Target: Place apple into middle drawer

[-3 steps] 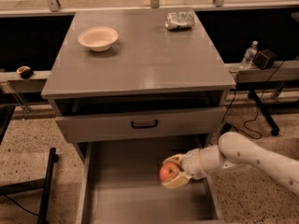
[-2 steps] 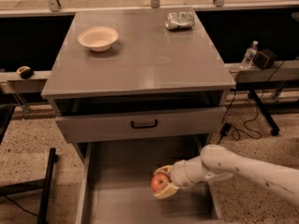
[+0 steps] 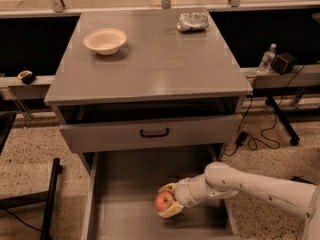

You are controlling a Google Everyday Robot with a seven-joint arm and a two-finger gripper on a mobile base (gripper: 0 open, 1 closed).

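The robot's pale arm (image 3: 260,186) reaches in from the right, low down in front of the grey table (image 3: 155,64). Its claw (image 3: 169,202) is inside the pulled-out middle drawer (image 3: 127,184), towards the right of the drawer's flat floor. The claw is opening around the apple (image 3: 163,200). One tan finger (image 3: 170,188) lies over the top of the fruit and the other sits beneath it, so the red-orange apple is between them and faces left. The apple is within the drawer's side walls, but whether it touches the floor or hangs just above it cannot be told. Directly above, the upper drawer (image 3: 110,135) with the small black handle (image 3: 154,132) stands only slightly out from the table's front. On the table top a white bowl (image 3: 105,40) sits near the back left, and a silver can (image 3: 193,21) lies near the back right, well apart from the bowl. To the right of the table, a water bottle (image 3: 267,59) stands on a low ledge just beside a small black box (image 3: 284,62).
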